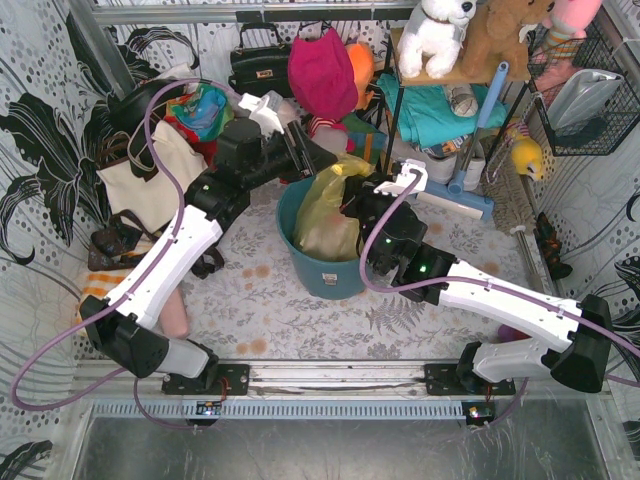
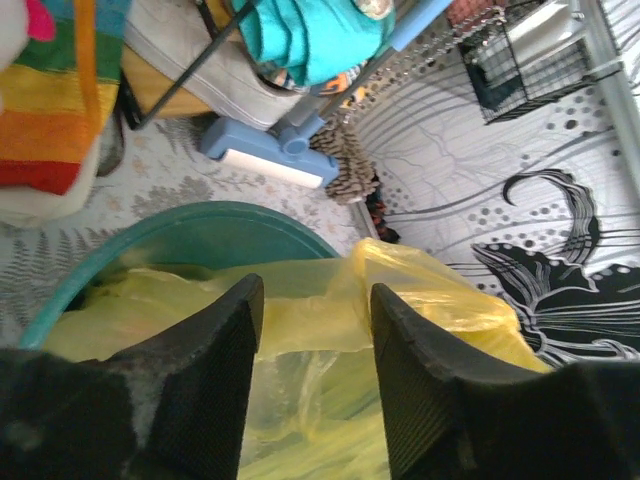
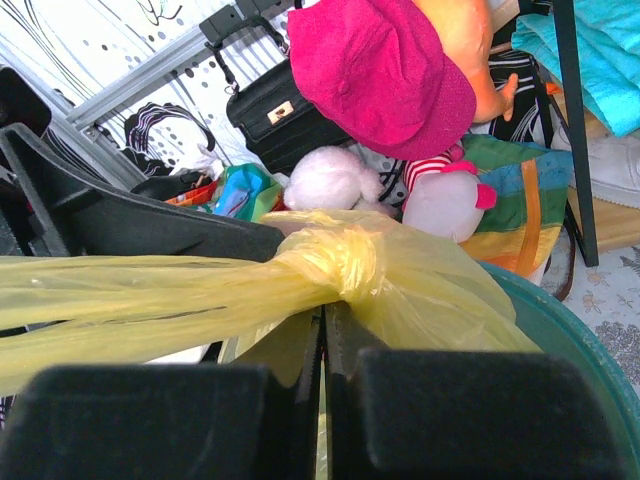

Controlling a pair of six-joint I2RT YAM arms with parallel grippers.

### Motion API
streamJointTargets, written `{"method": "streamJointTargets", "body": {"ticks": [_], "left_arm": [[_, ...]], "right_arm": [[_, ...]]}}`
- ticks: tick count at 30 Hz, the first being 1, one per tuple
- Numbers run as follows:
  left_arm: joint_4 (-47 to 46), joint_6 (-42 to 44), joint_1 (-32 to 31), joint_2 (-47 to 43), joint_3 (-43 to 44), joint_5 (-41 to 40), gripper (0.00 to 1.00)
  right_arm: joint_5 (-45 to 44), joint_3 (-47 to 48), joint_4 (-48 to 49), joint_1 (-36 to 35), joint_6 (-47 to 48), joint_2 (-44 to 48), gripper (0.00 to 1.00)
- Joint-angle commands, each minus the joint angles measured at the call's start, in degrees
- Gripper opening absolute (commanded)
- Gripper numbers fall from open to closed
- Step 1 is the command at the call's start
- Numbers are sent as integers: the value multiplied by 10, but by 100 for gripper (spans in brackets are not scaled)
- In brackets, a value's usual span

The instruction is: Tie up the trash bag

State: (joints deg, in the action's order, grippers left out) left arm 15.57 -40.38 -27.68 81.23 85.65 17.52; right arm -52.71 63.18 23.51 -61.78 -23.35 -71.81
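Yellow-green plastic of the trash bag [image 1: 325, 215] rises out of the teal bucket [image 1: 335, 280], which stands at the middle of the worktop [image 1: 250, 310]. The right wrist view shows the knot [image 3: 345, 262] best. A twisted strand of the bag comes in from 9 o'clock and ends in it, just above the right jaws. These jaws are pressed together; whether film is caught between them I cannot tell. The left jaws are clear only in the left wrist view: they stand apart above the loose film, and the bucket's rim curves past at 10 o'clock. At 11 o'clock from the bucket a black handbag [image 1: 262, 68] carries a metal plate [image 3: 282, 110], too small to read. What lies inside the bag I cannot tell.
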Motion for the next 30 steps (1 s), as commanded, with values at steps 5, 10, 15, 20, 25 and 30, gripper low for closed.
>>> {"method": "streamJointTargets", "body": {"ticks": [5, 10, 15, 20, 25, 30], "left_arm": [[-25, 22, -3, -21, 4, -40, 12], [-31, 38, -4, -54, -9, -49, 0], [-27, 43, -3, -70, -12, -30, 0], [-22, 42, -4, -82, -31, 3, 0], [-15, 44, -4, -99, -48, 26, 0], [-12, 46, -4, -114, -61, 50, 0]], "right_arm": [[0, -13, -4, 2, -13, 14, 0], [-2, -18, 0, 2, -6, 9, 0], [7, -19, 24, 3, 5, 0, 0], [27, -26, 66, 7, 24, -9, 0], [61, -33, 128, 19, 52, -24, 0], [90, -40, 189, 34, 79, -41, 0]]}}
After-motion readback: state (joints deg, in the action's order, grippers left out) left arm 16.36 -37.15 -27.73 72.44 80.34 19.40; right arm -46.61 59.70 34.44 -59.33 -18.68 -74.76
